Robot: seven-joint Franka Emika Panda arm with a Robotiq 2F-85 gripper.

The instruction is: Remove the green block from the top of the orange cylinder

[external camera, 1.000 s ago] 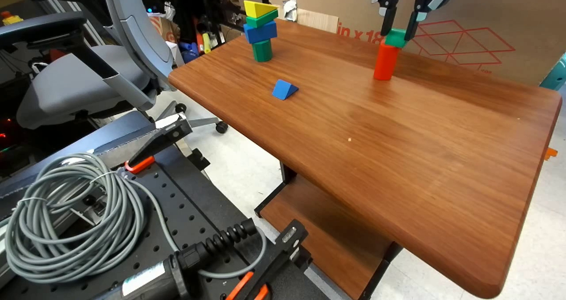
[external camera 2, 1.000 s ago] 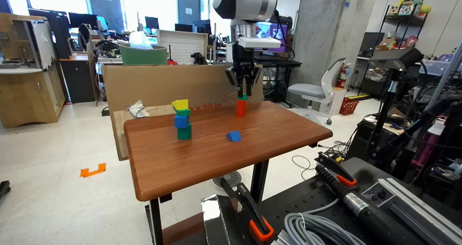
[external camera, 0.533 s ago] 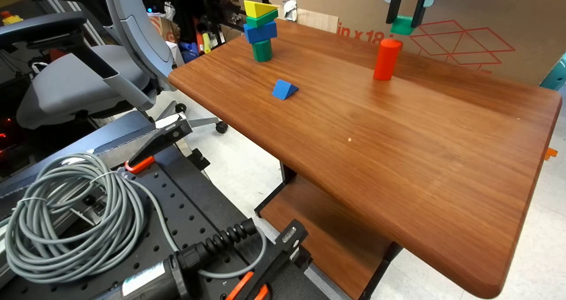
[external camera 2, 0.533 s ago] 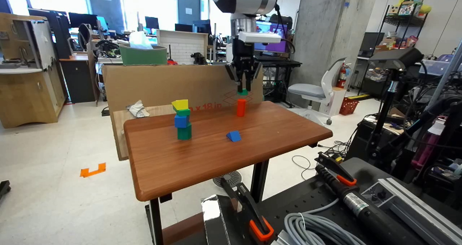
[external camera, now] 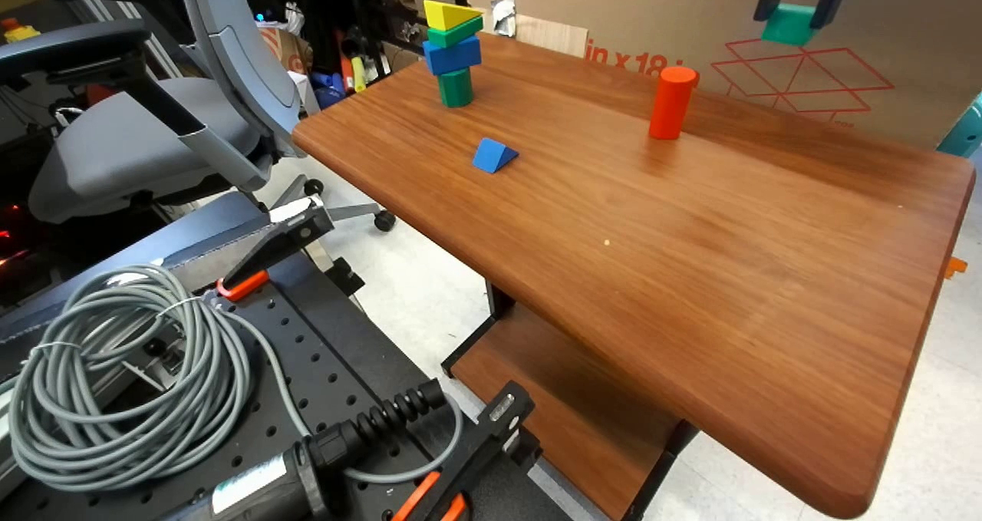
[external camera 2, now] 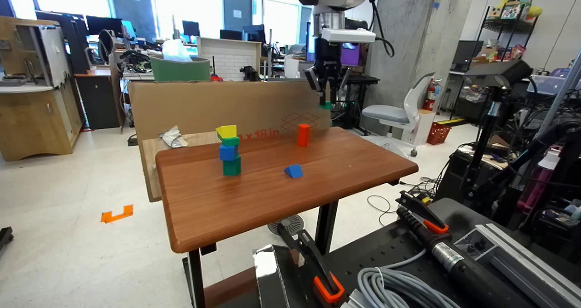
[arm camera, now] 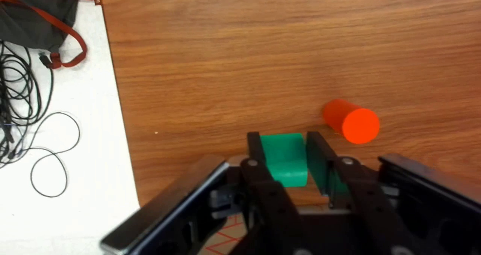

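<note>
Green block [external camera: 789,24] farther from orange cylinder [external camera: 670,105], stack [external camera: 453,57] in both exterior views only

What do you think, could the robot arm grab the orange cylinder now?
Probably not yet: its gripper is holding the green block and would likely need to release it first. Nothing sits on the orange cylinder.

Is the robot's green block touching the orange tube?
No, the green block hangs in the gripper, clearly apart from the orange cylinder.
</note>
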